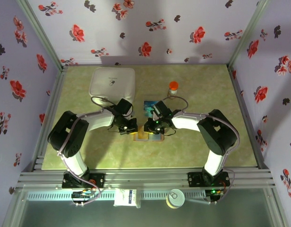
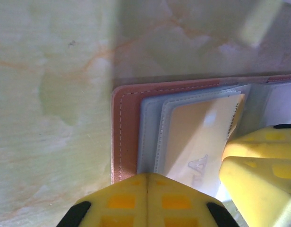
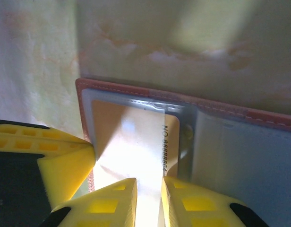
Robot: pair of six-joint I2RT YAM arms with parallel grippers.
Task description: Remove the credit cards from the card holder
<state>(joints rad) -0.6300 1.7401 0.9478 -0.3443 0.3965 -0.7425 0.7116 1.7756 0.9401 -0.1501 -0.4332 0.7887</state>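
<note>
On the table (image 1: 207, 142) one card holder (image 1: 148, 137) is lying open, a little near of the middle, between the two claws. I am counting two credit cards. One yellowish card (image 3: 131, 137) is sitting in a clear pocket of the card holder, with a printed number along its right edge. One bluish card (image 1: 149, 108) is lying flat on the table just far of the card holder, apart from it. There is also one white box (image 1: 112, 81) at the far left and one bottle (image 1: 173, 86) with an orange cap at the far middle.

Two arms are working. The left arm (image 1: 70, 135) is bending its elbow out to the left and reaching in toward the middle. The right arm (image 1: 216, 132) is mirroring it from the right. Both wrists are pointing down over the card holder, very near each other.

The left gripper (image 2: 146, 189) is hanging over the left end of the card holder with its yellow pads meeting in one seam. I am seeing nothing between them.

The right gripper (image 3: 149, 189) is standing over the yellowish card with its fingers parted by only a narrow gap. The card's near part is showing through this gap. I cannot tell if the fingers are touching it.
</note>
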